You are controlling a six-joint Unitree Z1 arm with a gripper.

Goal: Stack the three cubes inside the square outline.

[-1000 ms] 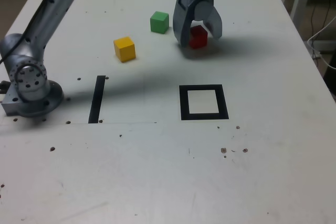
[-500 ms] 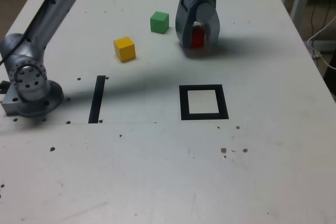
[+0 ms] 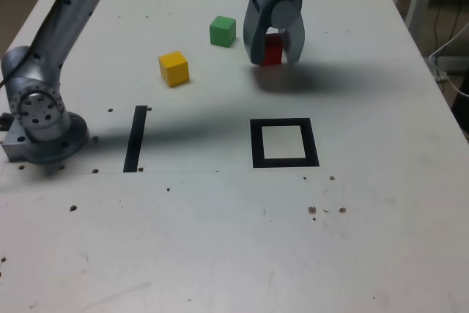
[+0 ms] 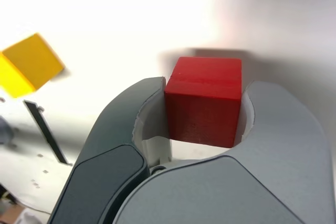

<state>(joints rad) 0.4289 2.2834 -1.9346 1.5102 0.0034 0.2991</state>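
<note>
Gripper (image 3: pixel 273 55) is clamping the red cube (image 4: pixel 205 100) w/ both jaws. Square outline (image 3: pixel 284 143) is lying nearer the exterior view's camera, well apart, almost directly below the gripper in that view.

Gripper (image 3: pixel 273 55) jaws, wide apart around the red cube (image 3: pixel 272 50) a second ago, now press against its two sides. Cube and gripper sit slightly higher in the exterior view than before; a shadow shows on the table (image 3: pixel 366 108) beneath.
</note>
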